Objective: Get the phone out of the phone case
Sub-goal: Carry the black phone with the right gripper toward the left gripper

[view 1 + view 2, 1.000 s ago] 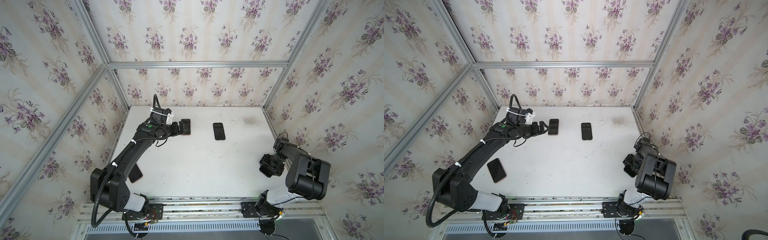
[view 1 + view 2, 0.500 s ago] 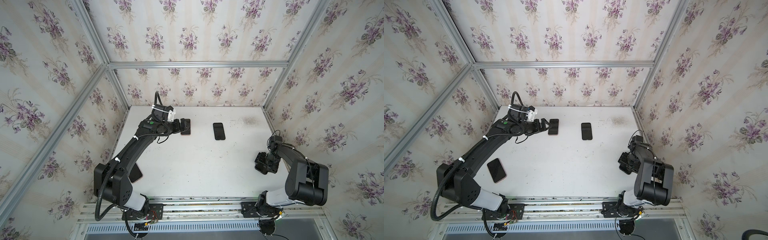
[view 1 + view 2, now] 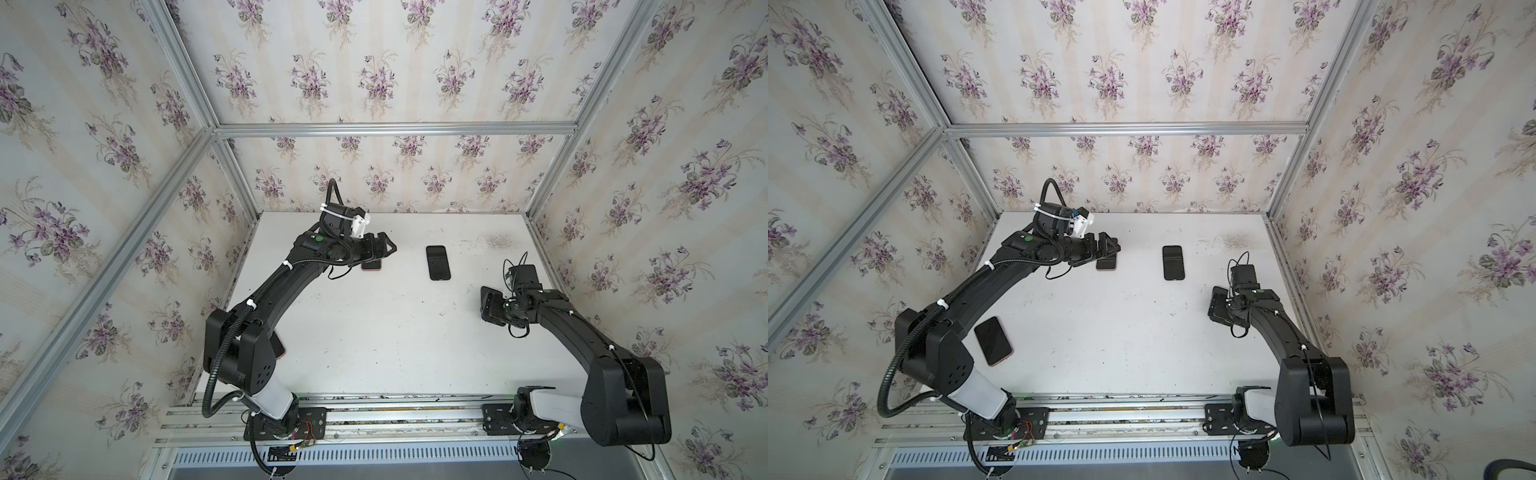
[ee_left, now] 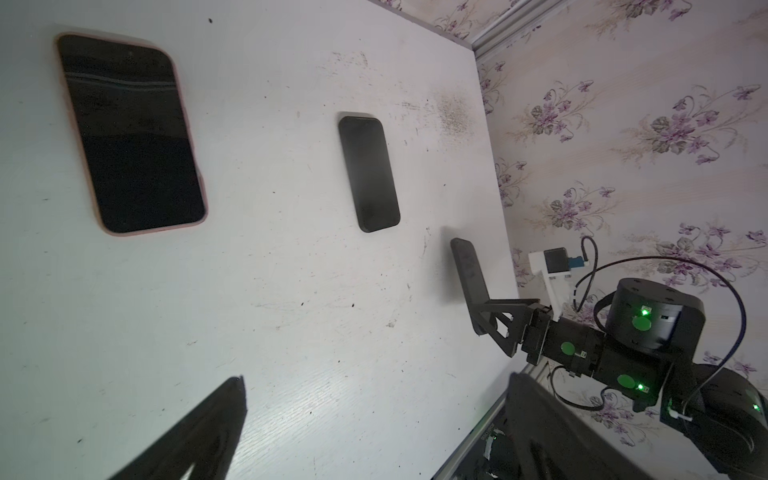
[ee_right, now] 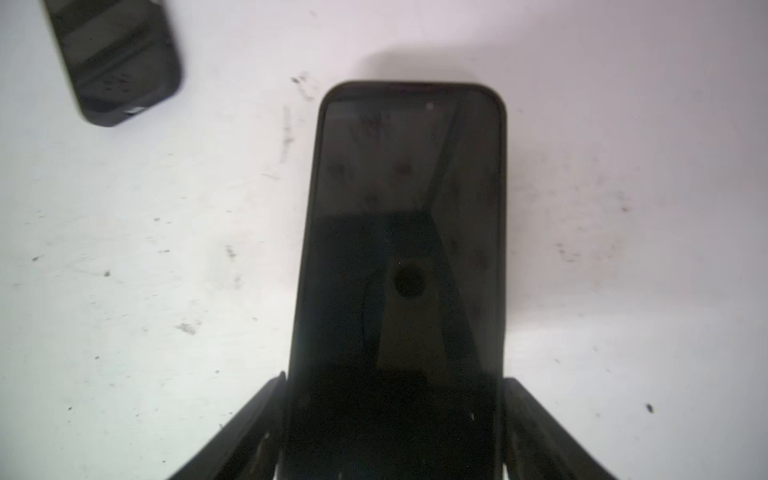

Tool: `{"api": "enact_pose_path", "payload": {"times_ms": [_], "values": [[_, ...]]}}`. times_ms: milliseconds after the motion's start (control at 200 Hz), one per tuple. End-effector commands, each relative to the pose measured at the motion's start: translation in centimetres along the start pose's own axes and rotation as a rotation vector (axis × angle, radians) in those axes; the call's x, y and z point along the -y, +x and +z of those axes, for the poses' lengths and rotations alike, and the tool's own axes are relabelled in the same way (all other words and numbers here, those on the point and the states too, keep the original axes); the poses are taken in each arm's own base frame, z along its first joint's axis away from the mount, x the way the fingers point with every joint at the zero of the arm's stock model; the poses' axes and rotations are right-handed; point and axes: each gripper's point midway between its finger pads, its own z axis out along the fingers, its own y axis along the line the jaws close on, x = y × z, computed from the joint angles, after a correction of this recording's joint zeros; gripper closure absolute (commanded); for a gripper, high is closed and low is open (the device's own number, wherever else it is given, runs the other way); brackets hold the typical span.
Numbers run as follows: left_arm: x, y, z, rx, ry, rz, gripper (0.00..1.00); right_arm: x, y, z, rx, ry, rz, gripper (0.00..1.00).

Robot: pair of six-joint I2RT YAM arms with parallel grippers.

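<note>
- Right gripper (image 5: 395, 386) pinches the black-cased phone (image 5: 409, 208) by its long edges, tilted above the table (image 3: 374, 332) at the right.
- Left gripper (image 3: 386, 248) gapes wide above a pink-cased phone (image 4: 133, 133) at the back left.

My two top views look down from high above the front rail (image 3: 374, 409), facing the back wall (image 3: 395, 178). Both take in the whole table (image 3: 374, 332), the left arm (image 3: 282, 286) and the right arm (image 3: 573, 328); the two pictures are nearly alike, shifted slightly sideways. My left wrist camera stands well off the table and looks slantwise across it. With the top views it shares the pink phone (image 4: 133, 133), the black phone (image 4: 369, 174) and the right arm. My right wrist camera is close and faces almost straight down. The gripped phone (image 5: 399, 208) in the right gripper (image 5: 395, 380) fills its middle, with the black phone's corner at the edge.
</note>
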Motion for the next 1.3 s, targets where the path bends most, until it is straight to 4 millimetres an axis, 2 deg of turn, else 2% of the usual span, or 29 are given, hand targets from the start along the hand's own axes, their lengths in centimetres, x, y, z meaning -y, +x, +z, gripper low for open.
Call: {"api": "enact_pose_path", "payload": {"times_ms": [0,115,190,405,530,595,775,799,1059,1294], "values": [[1.8,-0.3,0.8,-0.008,0.064,0.005,0.00,-2.3,-1.9,-0.4,0.093,-0.061,-0.035,0.51],[2.8,-0.2,1.8,-0.027,0.083,0.010,0.00,-3.0,-1.3,0.2,0.072,-0.073,-0.047,0.52],[3.0,0.0,2.2,-0.034,0.089,0.013,0.00,-2.6,-0.7,1.0,0.034,-0.053,-0.044,0.52],[2.5,0.7,2.5,-0.051,0.082,0.004,0.00,-2.0,0.8,2.6,-0.044,-0.027,-0.022,0.51],[2.3,1.1,2.3,-0.054,0.078,0.001,0.00,-2.5,1.0,2.8,-0.077,-0.039,-0.027,0.24],[2.2,1.2,2.2,-0.052,0.075,0.000,0.00,-2.6,1.2,2.9,-0.104,-0.033,-0.040,0.14],[2.1,1.5,1.9,-0.051,0.069,0.000,0.00,-2.2,1.6,3.9,-0.187,0.012,-0.044,0.07],[2.1,1.5,1.9,-0.051,0.069,0.002,0.00,-2.2,1.6,4.1,-0.200,0.016,-0.045,0.01],[1.7,1.9,1.6,-0.049,0.056,-0.002,0.00,-2.6,1.7,5.6,-0.263,0.034,-0.068,0.00],[1.5,2.0,1.5,-0.048,0.052,-0.003,0.00,-1.5,1.7,6.2,-0.299,0.115,-0.059,0.02]]}}
